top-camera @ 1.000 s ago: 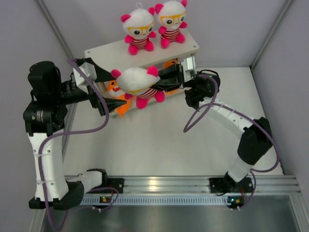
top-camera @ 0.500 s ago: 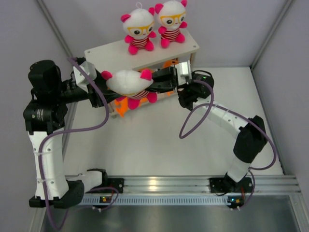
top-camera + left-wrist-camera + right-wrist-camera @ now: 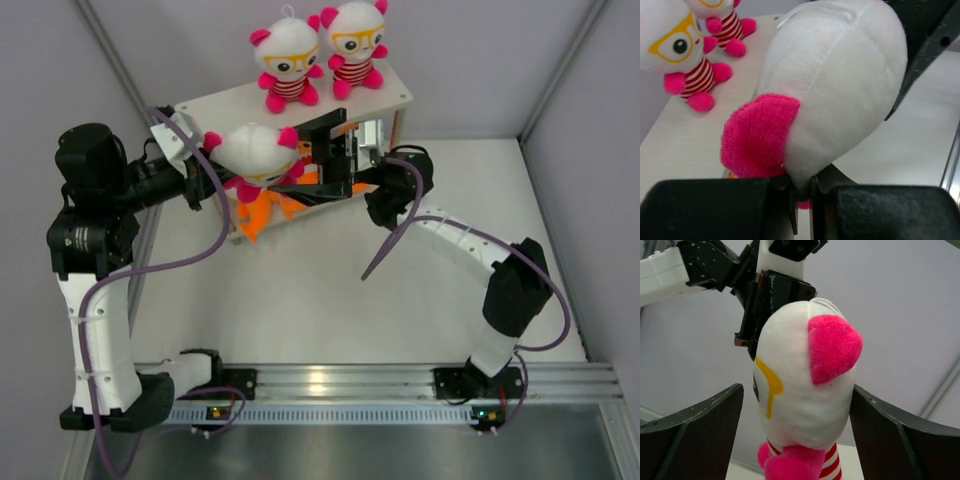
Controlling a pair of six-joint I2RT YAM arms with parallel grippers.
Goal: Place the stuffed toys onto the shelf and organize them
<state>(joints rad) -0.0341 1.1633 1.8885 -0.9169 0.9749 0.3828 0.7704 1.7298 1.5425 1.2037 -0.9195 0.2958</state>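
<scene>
Stuffed toy, round white head, fuzzy pink ears: left gripper pinches it; right gripper gapes around it.

Pale cream two-tier wooden shelf stood at 12 o'clock on the table. Two white-headed plush dolls with pink ears, yellow glasses and red-white striped bodies, first doll and second doll, sat upright on its top board toward the 1 o'clock end. An identical third doll hung in the air at the shelf's 7 o'clock front edge. An orange plush shark lay on the lower tier.

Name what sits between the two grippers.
A white-headed doll: the left gripper pinches it, and its head stands inside the open right gripper, as the right wrist view shows.
</scene>
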